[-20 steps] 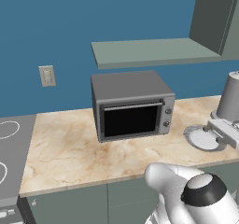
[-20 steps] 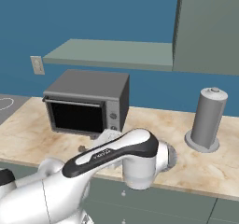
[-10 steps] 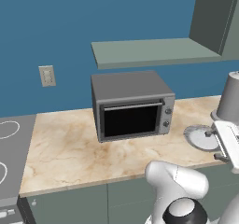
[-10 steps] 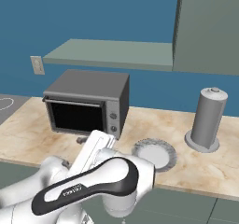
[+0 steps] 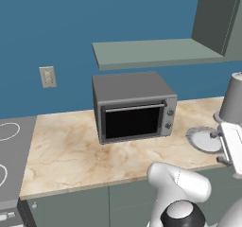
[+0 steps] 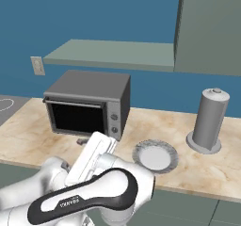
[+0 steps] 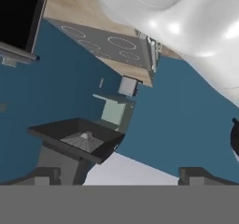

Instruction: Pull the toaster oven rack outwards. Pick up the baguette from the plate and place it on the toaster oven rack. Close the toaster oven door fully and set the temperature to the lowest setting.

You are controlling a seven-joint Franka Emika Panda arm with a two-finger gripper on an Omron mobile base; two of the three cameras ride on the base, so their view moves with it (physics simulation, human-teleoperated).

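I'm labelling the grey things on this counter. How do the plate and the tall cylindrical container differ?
The plate is flat, low and round with a darker rim and paler centre; the tall cylindrical container stands upright with a small knob on top and a wider base. The plate lies nearer the counter's front edge and the toaster oven; the container stands further back and to the right. Both are grey and rest on the marbled counter.

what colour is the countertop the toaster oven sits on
The stone-look countertop is beige marble with tan and pale veining, clearest in the left base view.
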